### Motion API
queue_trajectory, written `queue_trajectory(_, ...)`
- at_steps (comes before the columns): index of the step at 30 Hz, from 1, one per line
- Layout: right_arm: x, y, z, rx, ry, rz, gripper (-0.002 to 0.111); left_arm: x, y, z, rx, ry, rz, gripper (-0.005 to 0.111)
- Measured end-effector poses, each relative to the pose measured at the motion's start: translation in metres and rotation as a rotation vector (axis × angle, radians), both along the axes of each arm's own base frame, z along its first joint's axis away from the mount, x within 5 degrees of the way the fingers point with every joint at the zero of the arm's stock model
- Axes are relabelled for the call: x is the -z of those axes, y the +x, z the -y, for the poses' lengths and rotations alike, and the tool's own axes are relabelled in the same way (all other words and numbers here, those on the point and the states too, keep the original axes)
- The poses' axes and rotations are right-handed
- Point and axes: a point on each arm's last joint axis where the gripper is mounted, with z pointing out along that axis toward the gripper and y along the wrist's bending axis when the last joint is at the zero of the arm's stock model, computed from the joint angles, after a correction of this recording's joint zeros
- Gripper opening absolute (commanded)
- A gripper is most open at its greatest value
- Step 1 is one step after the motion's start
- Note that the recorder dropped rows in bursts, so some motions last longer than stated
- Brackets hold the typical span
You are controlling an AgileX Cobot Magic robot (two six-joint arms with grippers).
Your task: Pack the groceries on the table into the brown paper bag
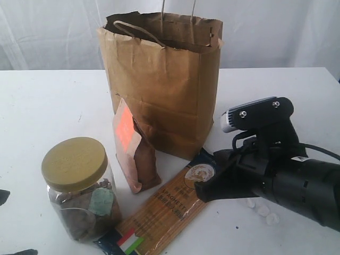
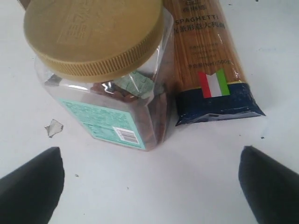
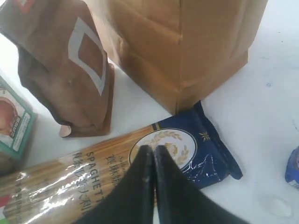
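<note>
The tall brown paper bag stands open at the back of the table. The small brown pouch with the orange label leans against its front. The gold-lidded clear jar stands at the front left, and the long spaghetti pack lies flat beside it. My right gripper is shut with nothing between its fingers, its tips well above the spaghetti pack near the blue end. My left gripper is open, well above bare table just in front of the jar. Small white lumps lie under the right arm.
A blue object's edge shows at the border of the right wrist view. A small torn scrap lies by the jar. The dark tin and the white-capped bottle are out of view. White curtains hang behind the table.
</note>
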Motion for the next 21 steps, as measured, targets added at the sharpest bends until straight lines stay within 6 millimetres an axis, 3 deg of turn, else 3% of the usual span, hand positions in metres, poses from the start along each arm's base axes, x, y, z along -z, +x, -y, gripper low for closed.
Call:
queue_trajectory(8,0.000,0.000,0.000,-0.002,0.001,-0.001,0.000,-0.004,0.022,-0.010,-0.102,0.068,0.175,0.105)
queue_trajectory(12,0.000,0.000,0.000,-0.002,0.001,-0.001,0.000,0.000,0.035,-0.006,-0.091,0.003,0.141,0.105)
queue_trajectory(16,0.000,0.000,0.000,-0.003,0.004,-0.004,0.000,0.008,0.046,-0.001,0.045,0.018,0.175,0.105)
queue_trajectory(21,0.000,-0.001,-0.001,0.012,0.030,-0.020,0.000,0.020,0.056,0.003,0.041,-0.072,0.053,0.105)
